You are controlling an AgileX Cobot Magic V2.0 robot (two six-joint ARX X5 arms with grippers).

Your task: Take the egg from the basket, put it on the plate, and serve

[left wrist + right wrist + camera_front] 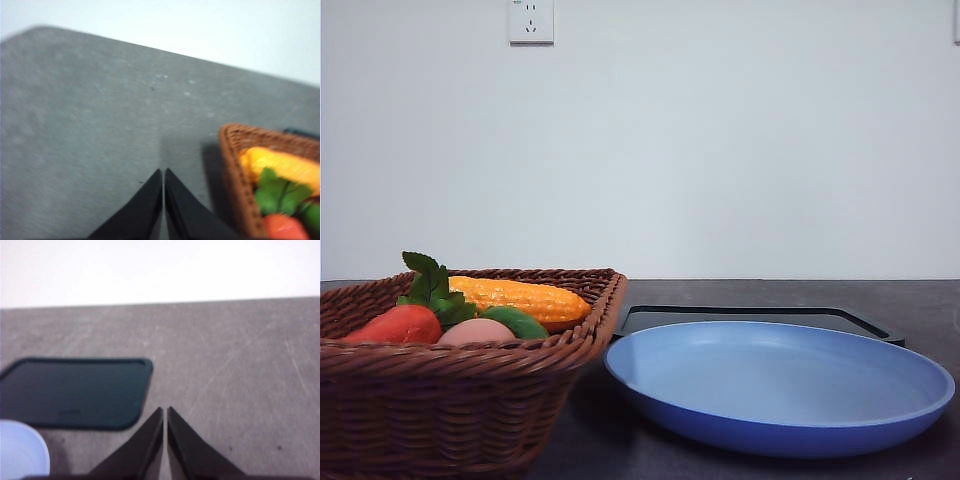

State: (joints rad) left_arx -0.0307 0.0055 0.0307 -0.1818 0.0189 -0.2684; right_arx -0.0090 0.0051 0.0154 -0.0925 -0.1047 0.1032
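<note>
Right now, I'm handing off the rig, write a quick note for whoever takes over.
Left gripper: shut, empty, over bare table beside the basket.
Right gripper: shut, empty, near the black tray.
Egg: in the basket, among the other produce.
Plate: empty, right of the basket.
Done: nothing.
Left: lift the egg out, set it on the plate, serve.

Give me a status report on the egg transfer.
Left gripper and right gripper jaws shut, empty. Pinkish-brown oval egg in brown wicker basket. Round blue plate bare.

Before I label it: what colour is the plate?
Plain blue, clearest in the front view: plate.
</note>
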